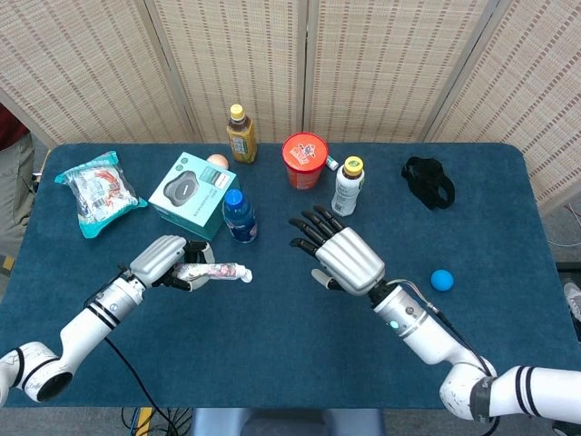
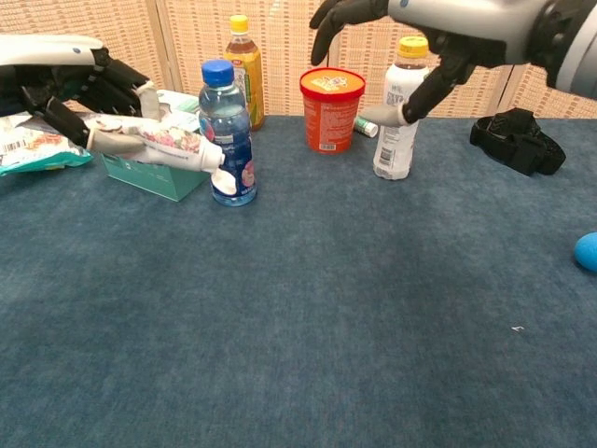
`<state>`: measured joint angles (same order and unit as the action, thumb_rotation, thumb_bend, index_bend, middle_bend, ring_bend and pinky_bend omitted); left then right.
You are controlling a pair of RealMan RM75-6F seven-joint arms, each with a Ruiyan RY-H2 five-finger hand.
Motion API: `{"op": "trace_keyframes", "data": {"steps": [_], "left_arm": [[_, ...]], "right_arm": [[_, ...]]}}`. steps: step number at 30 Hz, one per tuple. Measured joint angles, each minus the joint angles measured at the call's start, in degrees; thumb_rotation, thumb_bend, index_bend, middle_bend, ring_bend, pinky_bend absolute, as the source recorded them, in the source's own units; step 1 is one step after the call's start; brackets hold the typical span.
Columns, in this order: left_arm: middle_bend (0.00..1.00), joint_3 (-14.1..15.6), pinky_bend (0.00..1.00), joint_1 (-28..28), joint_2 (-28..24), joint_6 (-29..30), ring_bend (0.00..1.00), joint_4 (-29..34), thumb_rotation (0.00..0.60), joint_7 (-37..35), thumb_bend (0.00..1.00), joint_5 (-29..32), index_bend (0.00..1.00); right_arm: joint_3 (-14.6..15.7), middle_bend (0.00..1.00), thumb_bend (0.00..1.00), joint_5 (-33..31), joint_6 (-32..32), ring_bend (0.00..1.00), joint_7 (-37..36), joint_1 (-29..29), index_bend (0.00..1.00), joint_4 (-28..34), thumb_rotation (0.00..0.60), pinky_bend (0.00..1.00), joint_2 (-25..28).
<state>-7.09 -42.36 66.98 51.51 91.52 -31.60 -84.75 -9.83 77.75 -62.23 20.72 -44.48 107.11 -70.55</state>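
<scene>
My left hand [image 1: 166,262] grips a white flower-printed tube [image 1: 213,272] by its back end, and the tube lies nearly level with its cap pointing right. In the chest view the left hand [image 2: 67,86] holds the tube [image 2: 159,140] just in front of a teal box [image 2: 154,175], with the cap close to a blue bottle [image 2: 227,131]. My right hand [image 1: 341,254] hovers empty with fingers spread, well to the right of the tube. From the chest camera the right hand [image 2: 420,17] is high, above a white bottle [image 2: 399,121].
The blue bottle [image 1: 239,216] stands by the teal box [image 1: 189,189]. A snack bag [image 1: 95,191] lies far left. At the back are a tea bottle [image 1: 241,133], a red tub [image 1: 304,160] and the white bottle [image 1: 347,186]. A black strap [image 1: 428,182] and blue ball [image 1: 441,280] lie right.
</scene>
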Motion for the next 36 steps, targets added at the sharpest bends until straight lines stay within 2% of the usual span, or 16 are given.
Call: {"op": "trace_keyframes", "data": {"steps": [15,18,23,31,36], "left_arm": [[0.62,4.63,0.41,1.25,10.16,2.15,0.43,-13.63,0.600,-4.70,0.47,-4.11,0.62],[0.57,5.05,0.38,1.47,11.81,2.61,0.38,-16.01,0.600,-6.76,0.47,-4.29,0.59],[0.39,5.71,0.29,1.78,14.33,3.01,0.24,-20.00,0.600,-9.79,0.47,-4.37,0.47],[0.26,6.91,0.24,2.09,16.97,3.26,0.15,-25.41,0.600,-9.97,0.47,-4.76,0.36],[0.17,7.41,0.20,2.43,17.05,4.61,0.09,-26.34,0.600,-7.20,0.45,-5.46,0.20]], "right_arm": [[2.04,0.12,0.26,2.08,-3.81,0.00,-1.19,6.11,0.30,2.34,0.600,0.03,7.24],[2.23,0.12,0.26,2.38,-4.29,0.00,-1.35,6.95,0.30,2.55,0.600,0.03,8.06],[2.29,0.12,0.26,2.58,-4.98,0.00,-1.60,8.21,0.30,2.93,0.600,0.02,9.37],[2.27,0.12,0.26,2.61,-5.47,0.00,-1.60,9.71,0.30,3.28,0.600,0.01,10.71],[2.01,0.12,0.26,2.69,-5.79,0.00,-2.06,10.36,0.30,3.25,0.600,0.01,11.05]]}}
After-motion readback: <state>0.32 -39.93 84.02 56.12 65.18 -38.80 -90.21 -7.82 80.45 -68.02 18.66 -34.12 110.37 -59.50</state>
